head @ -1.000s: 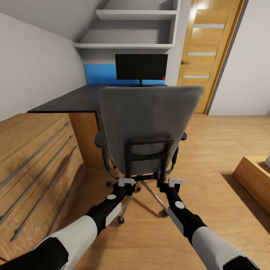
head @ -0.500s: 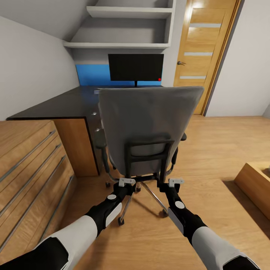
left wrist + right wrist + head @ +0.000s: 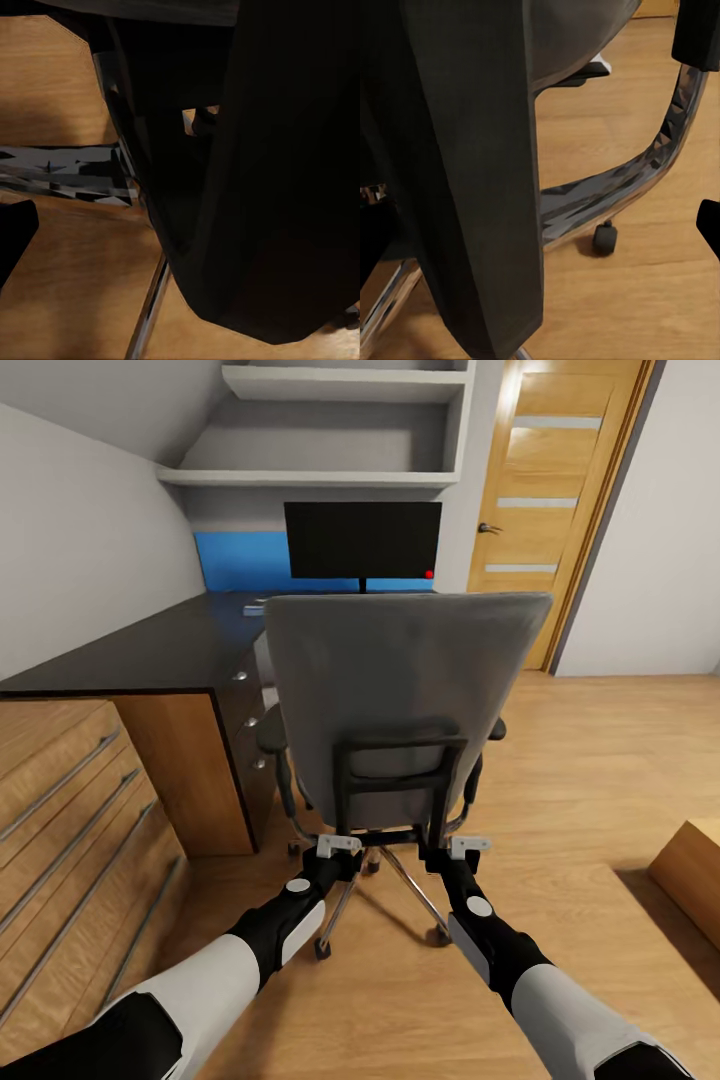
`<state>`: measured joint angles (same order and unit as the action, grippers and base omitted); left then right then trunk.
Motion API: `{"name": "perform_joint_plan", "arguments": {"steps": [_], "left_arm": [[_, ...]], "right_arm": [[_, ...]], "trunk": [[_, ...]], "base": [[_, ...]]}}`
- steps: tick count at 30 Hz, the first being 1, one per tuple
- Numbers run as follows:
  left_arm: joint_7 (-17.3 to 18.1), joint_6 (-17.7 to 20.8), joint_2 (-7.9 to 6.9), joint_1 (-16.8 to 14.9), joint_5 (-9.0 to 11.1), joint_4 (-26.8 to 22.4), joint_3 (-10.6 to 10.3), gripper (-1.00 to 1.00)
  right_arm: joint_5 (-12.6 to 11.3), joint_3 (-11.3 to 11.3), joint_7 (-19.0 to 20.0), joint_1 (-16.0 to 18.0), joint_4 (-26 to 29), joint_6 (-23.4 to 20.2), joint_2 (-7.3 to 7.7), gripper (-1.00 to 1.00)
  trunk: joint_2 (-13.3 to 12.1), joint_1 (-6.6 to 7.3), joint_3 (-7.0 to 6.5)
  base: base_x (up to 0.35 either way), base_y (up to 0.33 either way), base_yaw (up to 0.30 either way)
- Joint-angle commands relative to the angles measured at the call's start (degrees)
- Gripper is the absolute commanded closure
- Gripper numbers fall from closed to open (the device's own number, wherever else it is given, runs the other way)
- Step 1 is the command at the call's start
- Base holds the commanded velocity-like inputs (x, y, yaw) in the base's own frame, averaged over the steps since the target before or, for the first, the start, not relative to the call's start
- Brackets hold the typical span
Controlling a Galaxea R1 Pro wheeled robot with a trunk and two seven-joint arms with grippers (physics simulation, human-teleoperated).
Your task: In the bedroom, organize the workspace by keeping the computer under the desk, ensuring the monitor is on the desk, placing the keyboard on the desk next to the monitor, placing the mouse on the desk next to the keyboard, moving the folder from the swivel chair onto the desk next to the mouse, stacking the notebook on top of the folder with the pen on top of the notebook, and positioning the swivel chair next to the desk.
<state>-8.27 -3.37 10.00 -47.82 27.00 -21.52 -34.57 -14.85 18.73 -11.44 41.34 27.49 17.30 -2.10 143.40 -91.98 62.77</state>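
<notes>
text: none legible | monitor [image 3: 362,539]: blank dark screen, red dot only | door [image 3: 556,500]: unmarked

Dark upright of the swivel chair [image 3: 472,172] close up, chrome armrest bracket [image 3: 630,176], caster [image 3: 604,238], wooden floor [image 3: 622,300]

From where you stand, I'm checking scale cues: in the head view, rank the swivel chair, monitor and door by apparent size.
1. swivel chair, though nearness inflates it.
2. door, partly cut off.
3. monitor.
</notes>
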Motion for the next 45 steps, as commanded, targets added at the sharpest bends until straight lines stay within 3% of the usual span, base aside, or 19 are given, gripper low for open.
{"name": "perform_joint_plan", "arguments": {"steps": [1, 12, 45], "left_arm": [[-0.4, -0.3, 0.00, -0.1, 0.6, 0.1, -0.3, -1.00], [-0.4, -0.4, 0.00, -0.1, 0.6, 0.1, -0.3, -1.00], [-0.4, -0.3, 0.00, -0.1, 0.9, 0.1, -0.1, -1.00]], "right_arm": [[-0.5, 0.5, -0.4, 0.1, 0.0, 0.2, 0.06, -1.00], [-0.5, 0.5, -0.3, 0.1, -0.1, 0.2, 0.07, -1.00], [-0.5, 0.8, -0.4, 0.1, -0.1, 0.2, -0.26, -1.00]], "trunk": [[0.0, -0.03, 0.05], [0.0, -0.03, -0.11], [0.0, -0.03, -0.12]], "base": [[0.321, 0.000, -0.027], [0.321, 0.000, -0.112], [0.321, 0.000, 0.000]]}}
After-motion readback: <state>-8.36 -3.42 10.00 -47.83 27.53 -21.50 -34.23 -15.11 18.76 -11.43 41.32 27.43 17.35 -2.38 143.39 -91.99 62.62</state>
